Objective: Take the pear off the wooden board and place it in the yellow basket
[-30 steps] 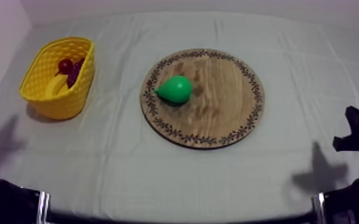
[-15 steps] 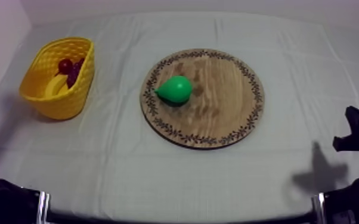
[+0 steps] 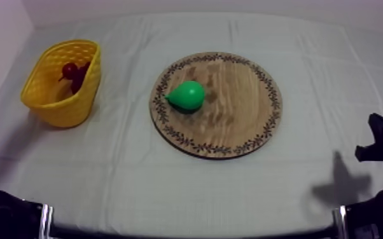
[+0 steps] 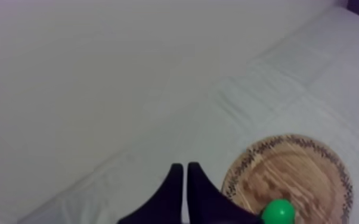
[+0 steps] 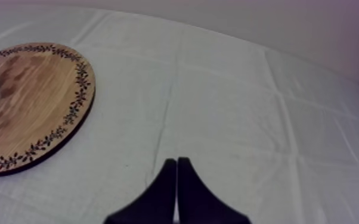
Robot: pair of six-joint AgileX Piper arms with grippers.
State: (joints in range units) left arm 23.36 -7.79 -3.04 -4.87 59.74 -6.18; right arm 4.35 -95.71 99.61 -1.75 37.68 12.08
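My left gripper (image 4: 185,168) has pulled back from the basket (image 3: 67,108), pinched empty like my right gripper (image 5: 176,162); the pear (image 4: 277,211) lies just ahead, untaken.

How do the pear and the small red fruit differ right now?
Colour: the pear is green, the small red fruit red. Size: the pear looks larger than the small red fruit. Place: the pear lies on the wooden board; the small red fruit sits in the yellow basket. Both are toy fruit.
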